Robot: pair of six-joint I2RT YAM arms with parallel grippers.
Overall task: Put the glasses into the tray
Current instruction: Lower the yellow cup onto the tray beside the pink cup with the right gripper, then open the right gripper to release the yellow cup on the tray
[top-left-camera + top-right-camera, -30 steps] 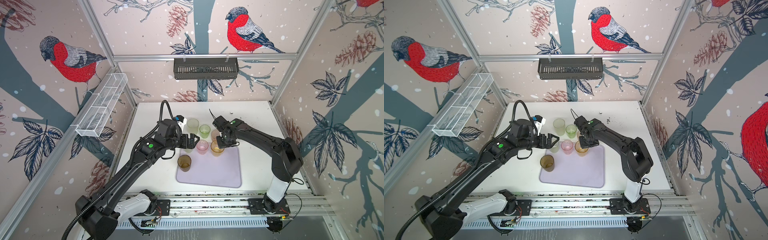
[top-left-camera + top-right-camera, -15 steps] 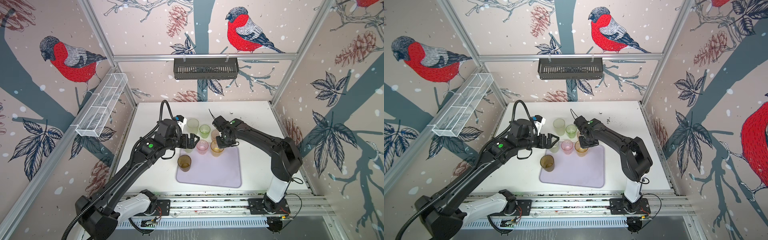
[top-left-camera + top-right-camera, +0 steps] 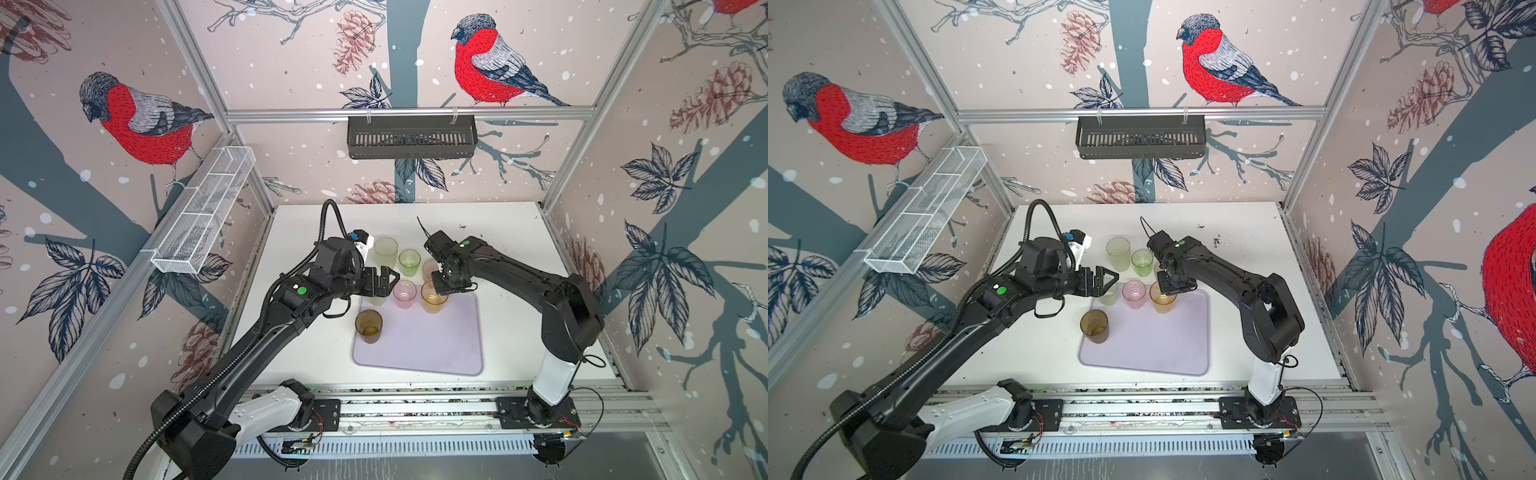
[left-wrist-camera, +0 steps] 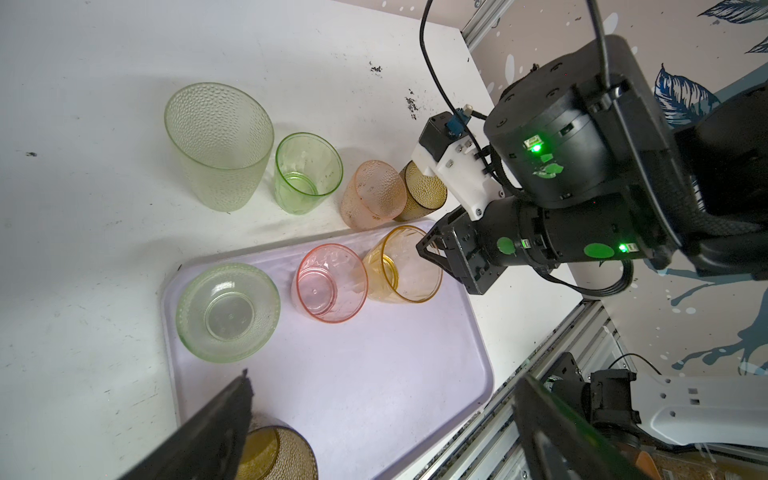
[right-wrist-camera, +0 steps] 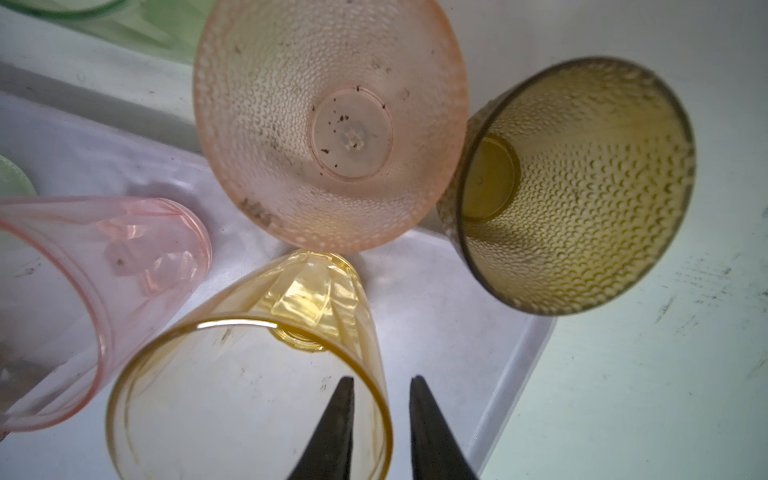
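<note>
Nearest, I see the tray (image 3: 436,345) holding a brown glass (image 3: 368,326) front-left, then pale green glass (image 4: 227,311), pink glass (image 3: 404,293) and amber glass (image 3: 433,297) along its far edge. Left gripper (image 3: 390,281), jaws wide apart, overhangs the pale green glass; right gripper (image 5: 380,380) straddles the amber rim, slightly parted. Beyond, four more glasses (image 3: 409,262) crowd the table (image 3: 498,232).

Robot lab cell — aluminium frame (image 3: 409,113), printed wall panels (image 3: 291,62), mounting rail (image 3: 415,409)
</note>
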